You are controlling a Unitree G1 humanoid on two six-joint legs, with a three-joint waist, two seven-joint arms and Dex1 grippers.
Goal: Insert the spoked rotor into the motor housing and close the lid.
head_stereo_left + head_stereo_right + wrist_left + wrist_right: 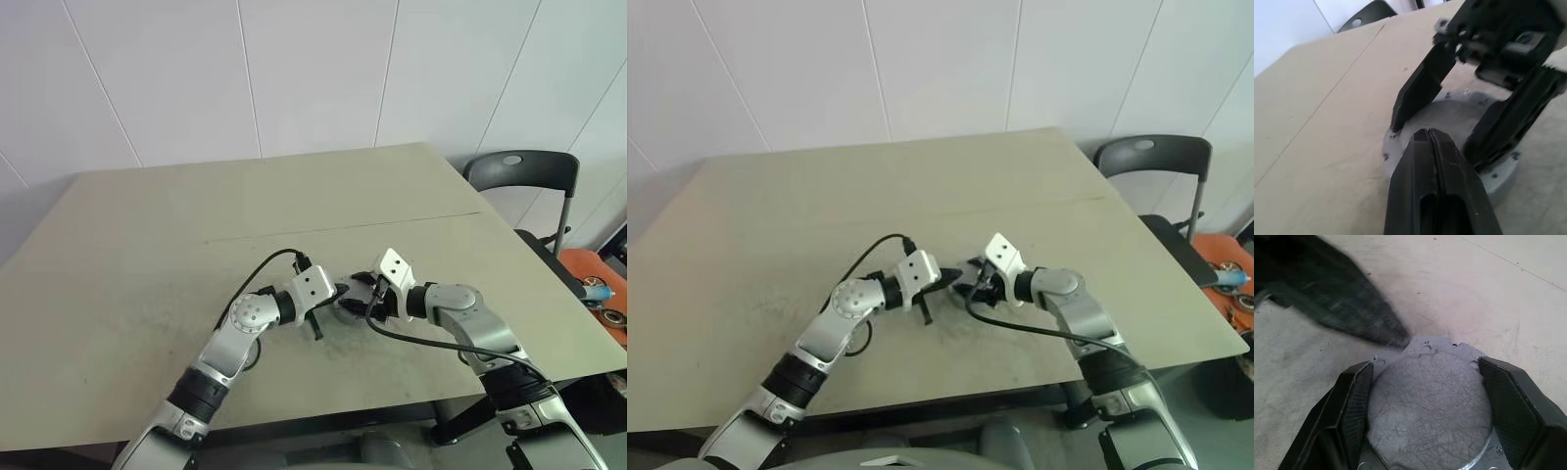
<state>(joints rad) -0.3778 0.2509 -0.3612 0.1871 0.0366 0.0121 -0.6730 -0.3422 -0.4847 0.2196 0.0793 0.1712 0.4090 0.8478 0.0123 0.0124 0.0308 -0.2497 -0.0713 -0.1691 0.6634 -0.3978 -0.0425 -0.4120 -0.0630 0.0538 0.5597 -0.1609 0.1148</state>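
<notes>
- Motor housing [1430,404] sat flat on table [196,215], near front edge, between the two arms.
- ID is a judgement: round grey puck, plain face up. No copper windings, spokes or slots visible, so could be closed or turned over; can't tell which.
- Look: dull silver disc, face covered in fine scratches. A thin flange stuck out past it, w/ small holes along the edge.
- Right gripper [1427,377] was spread wide, one black finger each side of the raised disc. Pads looked pressed on opposite sides of the rim, so it read as a grip and not an empty hover.
- Left gripper [1427,142] had fingers pressed together, nothing between them. Its tip was at the flange edge on the side away from right gripper's wrist; contact or just beside, can't tell.
- Handling (judged): solid metal, stiff, prob. heavy for its size. No give under squeeze, not fragile outside.
- Smooth rim + hard pads means it may slip or spin if pinched off-centre.
- Best hold: across full diameter on the side wall, pads low near flange. Flat face offers nothing to pinch.
- Flange is thin, a poor grip point, but OK for nudging w/ a closed tip.
- Risk: puck skating on table if pushed from one side only.
</notes>
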